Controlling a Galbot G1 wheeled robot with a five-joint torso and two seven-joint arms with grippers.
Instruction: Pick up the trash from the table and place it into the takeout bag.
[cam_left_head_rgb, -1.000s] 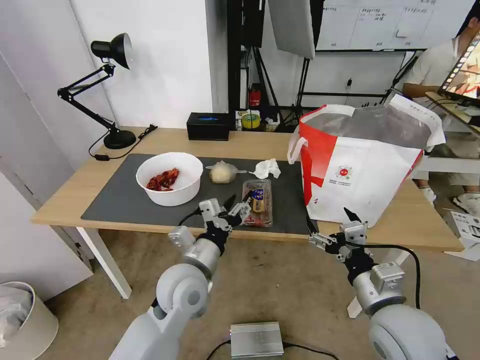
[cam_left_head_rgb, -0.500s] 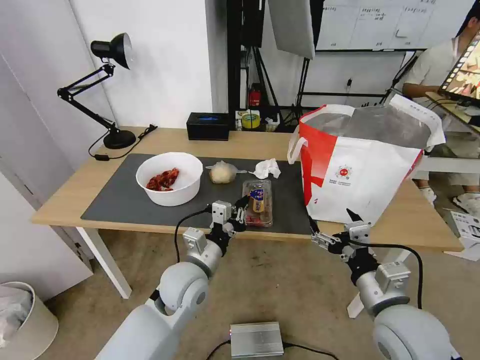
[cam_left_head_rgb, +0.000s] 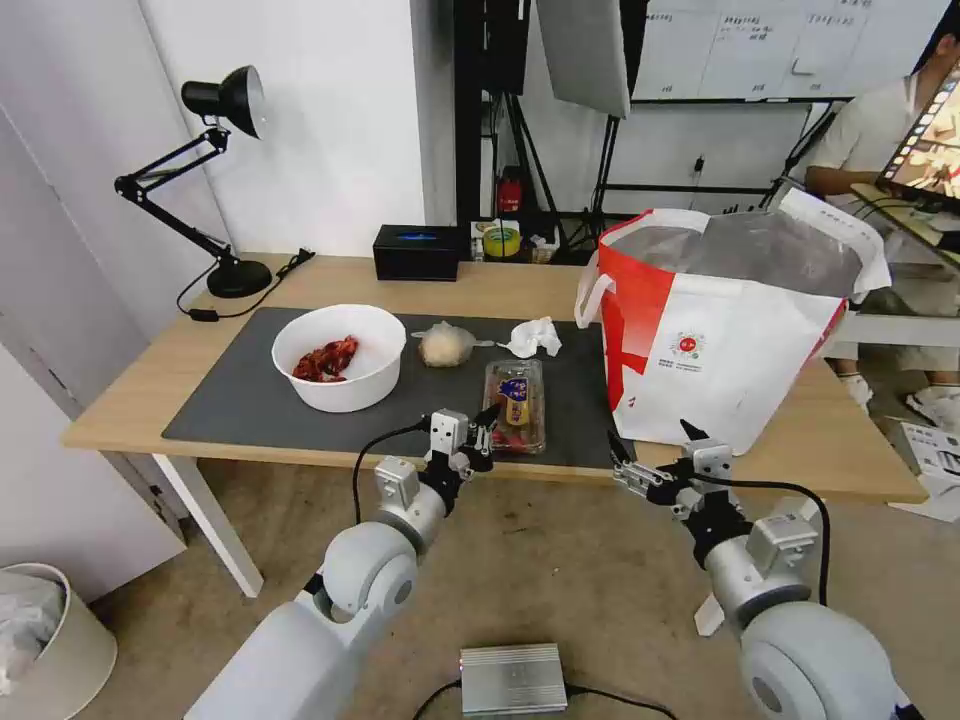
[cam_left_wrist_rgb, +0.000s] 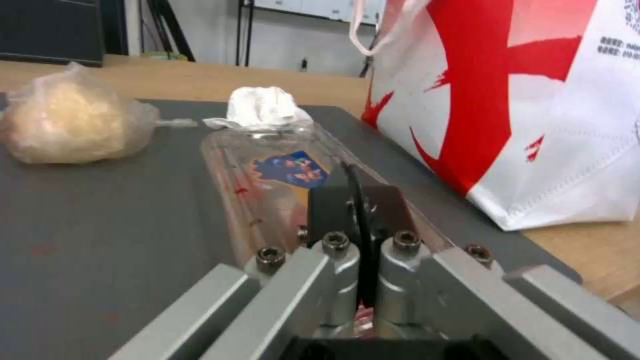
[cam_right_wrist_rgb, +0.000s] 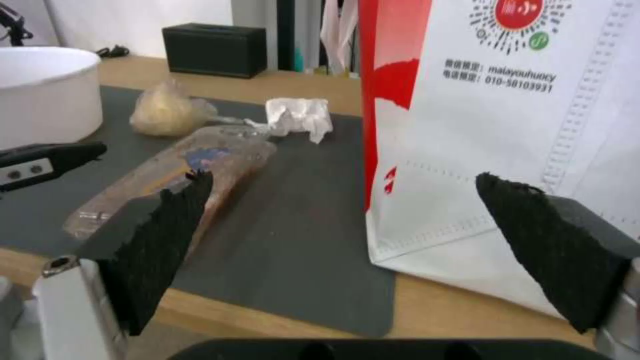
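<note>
**At the near edge of the worktop, nothing in my left end effector**

The light-wood worktop (cam_left_head_rgb: 500, 285) stands against a white wall, a dark grey mat (cam_left_head_rgb: 250, 395) covering its middle. A black desk lamp (cam_left_head_rgb: 215, 180) and a black box (cam_left_head_rgb: 417, 252) sit along the back.

On the mat lie a white bowl (cam_left_head_rgb: 340, 357) holding red scraps, a clear bag with a beige lump (cam_left_head_rgb: 445, 345), a crumpled white tissue (cam_left_head_rgb: 533, 337) and a clear hinged tray (cam_left_head_rgb: 514, 405) with red bits and a blue label. The takeout bag (cam_left_head_rgb: 730, 340) stands upright at the mat's right end, white and red, foil-lined mouth gaping.

My left end effector (cam_left_head_rgb: 480, 432) is pinched together by the tray's near end, holding nothing. My right end effector (cam_left_head_rgb: 650, 450) hangs spread apart just before the bag's lower corner, touching nothing.
</note>
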